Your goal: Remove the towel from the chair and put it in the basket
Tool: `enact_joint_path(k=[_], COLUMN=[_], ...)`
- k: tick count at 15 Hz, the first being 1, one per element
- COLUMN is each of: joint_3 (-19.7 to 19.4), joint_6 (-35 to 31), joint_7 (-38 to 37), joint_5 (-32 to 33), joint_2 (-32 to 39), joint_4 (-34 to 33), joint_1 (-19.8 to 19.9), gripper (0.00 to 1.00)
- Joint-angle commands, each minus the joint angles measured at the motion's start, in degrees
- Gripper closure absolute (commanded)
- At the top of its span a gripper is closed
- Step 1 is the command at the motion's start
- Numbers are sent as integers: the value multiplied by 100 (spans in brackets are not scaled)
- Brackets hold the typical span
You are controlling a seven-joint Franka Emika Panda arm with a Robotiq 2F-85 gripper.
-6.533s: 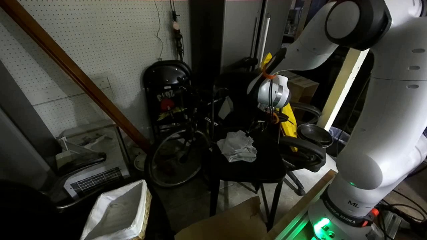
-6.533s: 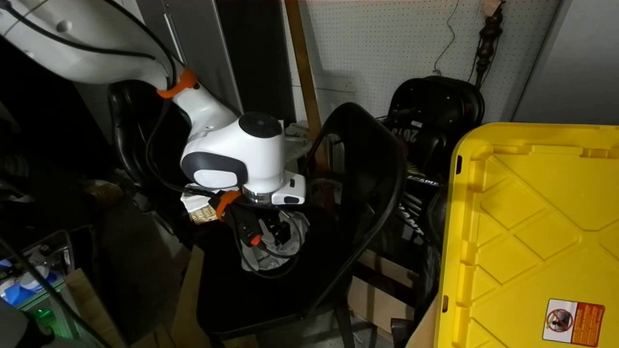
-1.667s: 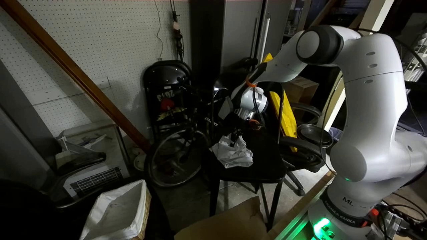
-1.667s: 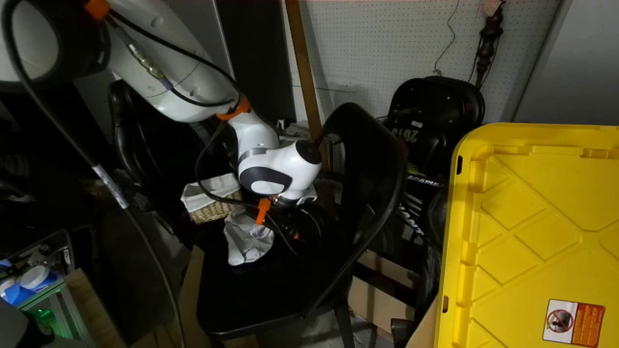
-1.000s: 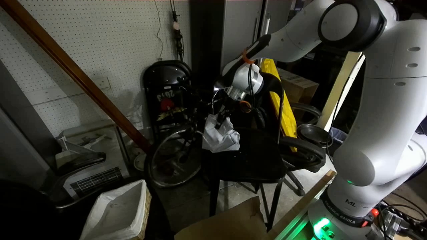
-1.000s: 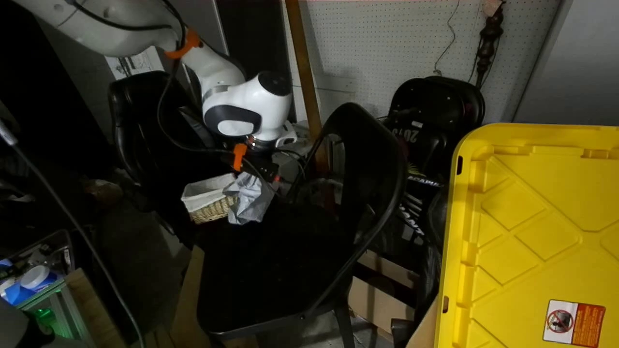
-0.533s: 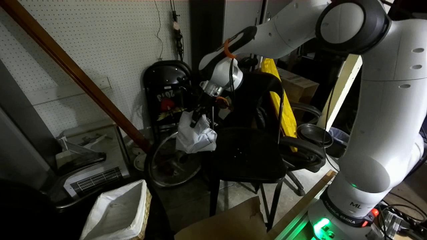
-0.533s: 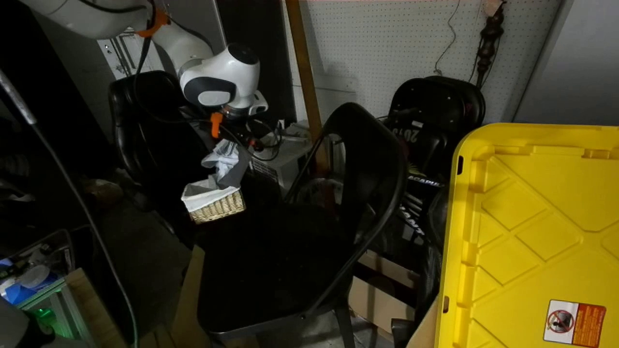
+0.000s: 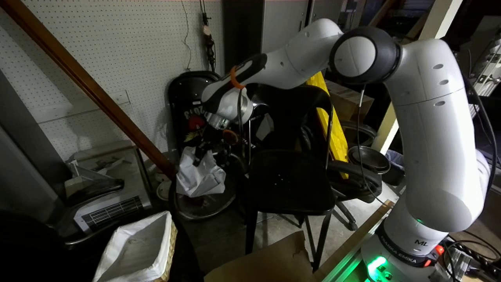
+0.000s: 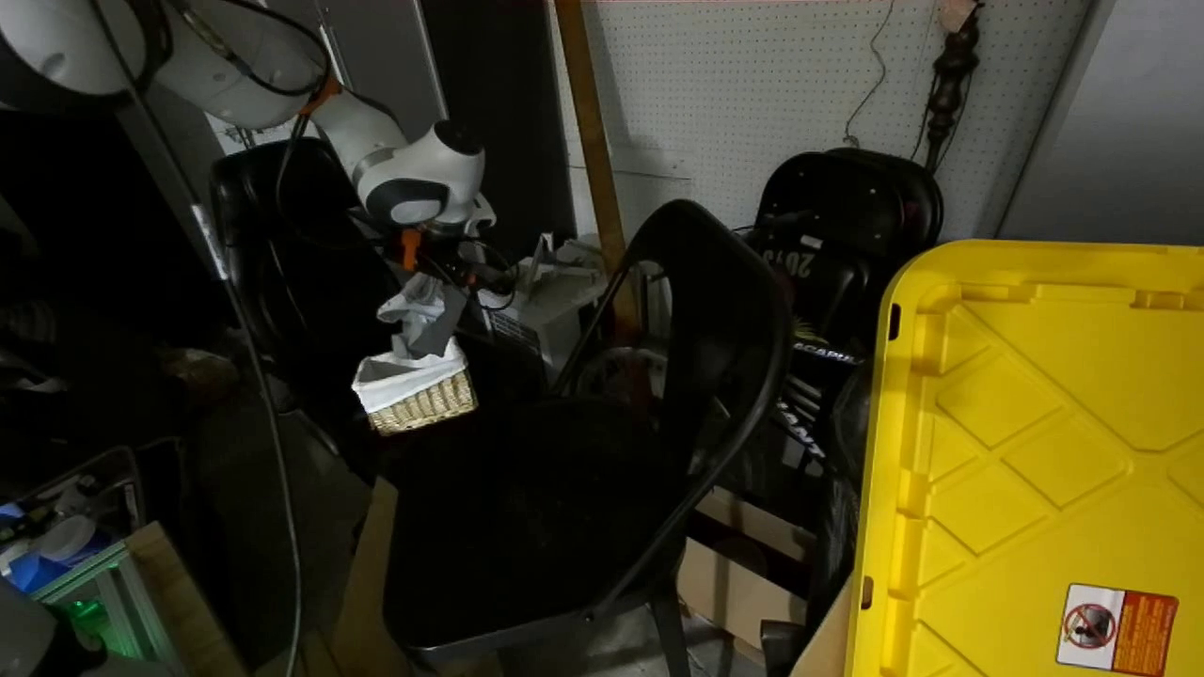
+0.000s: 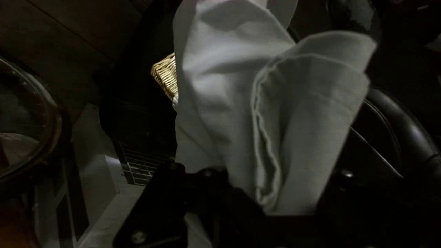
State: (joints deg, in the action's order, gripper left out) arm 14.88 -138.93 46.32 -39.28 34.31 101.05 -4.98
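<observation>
Concrete floor (image 9: 270, 229), gray and dimly lit, shows between the crowded things of a cluttered room. Nearest stands a wicker basket (image 9: 139, 250) lined in white, with a sheet of cardboard (image 9: 270, 263) near it. Past them is a black chair (image 9: 289, 184), pale specks on its seat. The towel (image 9: 201, 178) is off that seat, up in the air to one side: a whitish crumple hanging from the gripper (image 9: 199, 156), whose fingers pinch it. Beyond it come a bicycle wheel (image 9: 195, 216), a leaning wooden beam (image 9: 85, 84) and dark folding chairs (image 9: 188, 88); at the back are a white pegboard wall (image 9: 145, 47) and a gray cabinet (image 9: 283, 27).

In an exterior view, with the lettered base (image 9: 403, 250) of the arm (image 9: 434, 156) at its lower right, a gap shows between towel and basket. In an exterior view, where the broad face of a ridged yellow panel (image 10: 1035, 442) fills the right side, the towel overlaps the basket's rim along the line of sight. Only the wrist view brings the towel's folds close, a wicker corner of the basket showing past one edge; the fingertips are lost there in darkness and cloth.
</observation>
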Motion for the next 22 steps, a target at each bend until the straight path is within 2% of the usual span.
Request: enact_joint_path(k=[1, 4, 7, 12, 19, 20, 21, 22], joint_3=[53, 137, 520, 1093, 1506, 1342, 1355, 1351], joint_6=[-540, -985, -1418, -1788, -1373, -1632, -1623, -1625], joint_7=[-700, -1154, -1334, -1593, -1351, -1412, -1411, -1411], joint_5=[416, 1009, 1519, 1896, 2591, 2290, 2316, 2316], joint_2=[867, 1388, 1928, 2906, 4019, 3561, 3642, 3661], joint_4=[-807, -1175, -1703, -2867, -4131, -3439, -3498, -3497], joint_1=[-407, -688, -752, -755, -959, -857, -882, -889], gripper=[97, 97, 97, 97, 97, 97, 87, 87])
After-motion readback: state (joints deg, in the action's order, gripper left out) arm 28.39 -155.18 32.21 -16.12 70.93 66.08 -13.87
